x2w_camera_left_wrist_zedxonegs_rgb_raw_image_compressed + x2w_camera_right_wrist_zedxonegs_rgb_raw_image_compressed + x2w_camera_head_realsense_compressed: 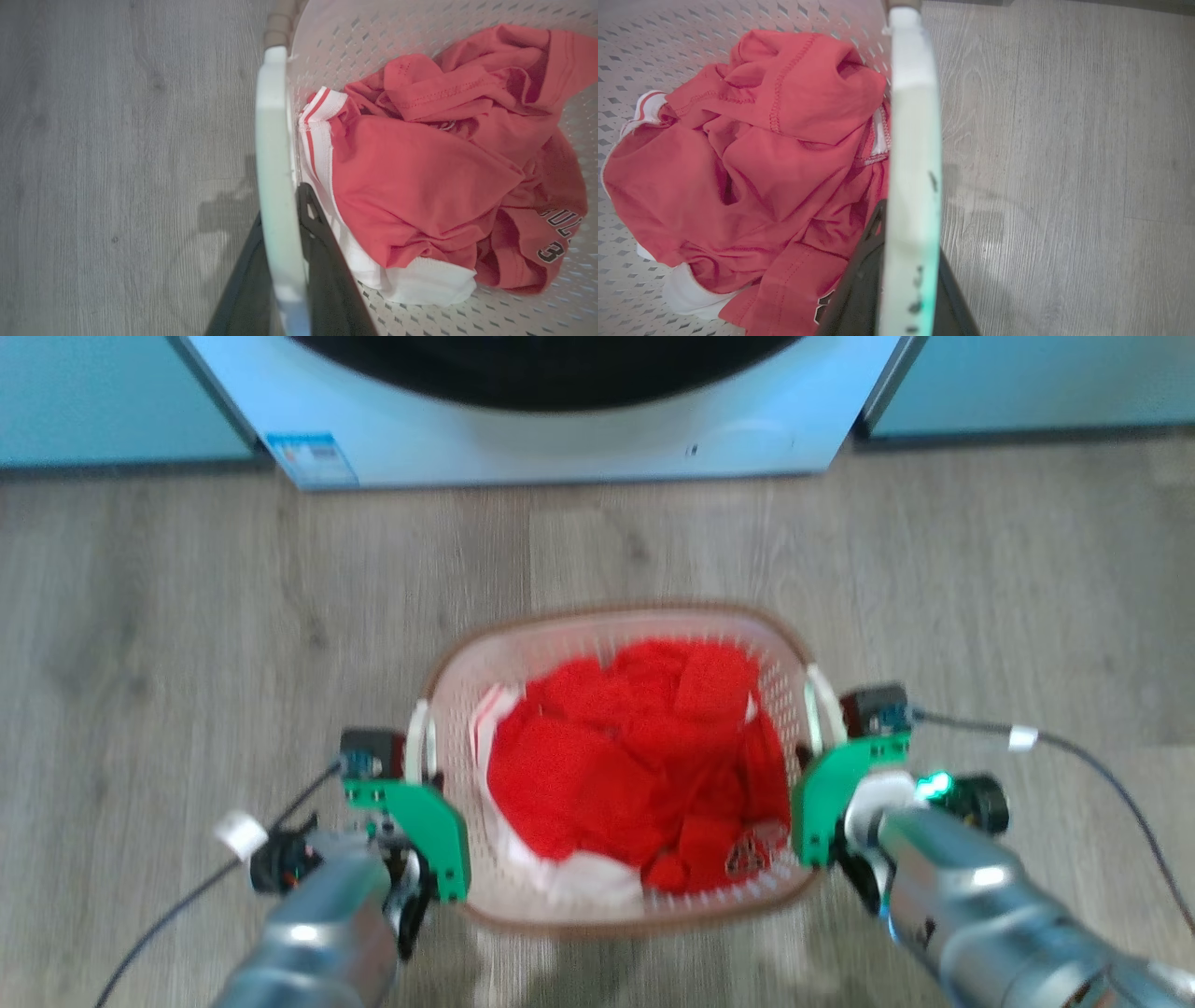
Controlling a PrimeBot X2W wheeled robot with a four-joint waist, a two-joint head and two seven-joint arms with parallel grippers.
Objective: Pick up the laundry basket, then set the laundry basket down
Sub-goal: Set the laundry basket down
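Note:
The laundry basket (560, 649), white with perforated walls and a brown rim, sits centred in the head view between my two arms. A blurred shadow lies on the floor beneath it, so it appears to hang slightly off the floor. Red and white clothes (644, 756) fill it. My left gripper (280, 219) is shut on the left white handle (274, 140), one dark finger (327, 270) on each side of it. My right gripper (908, 219) is shut on the right white handle (913, 130) in the same way. From the head view the left gripper (422, 756) and right gripper (823, 733) sit at the basket's two sides.
A white washing machine (560, 439) with a dark round door stands straight ahead, pale cabinets (1027, 383) on either side of it. Grey wood floor (187, 616) spreads all around the basket. Cables (1102, 765) trail from both wrists.

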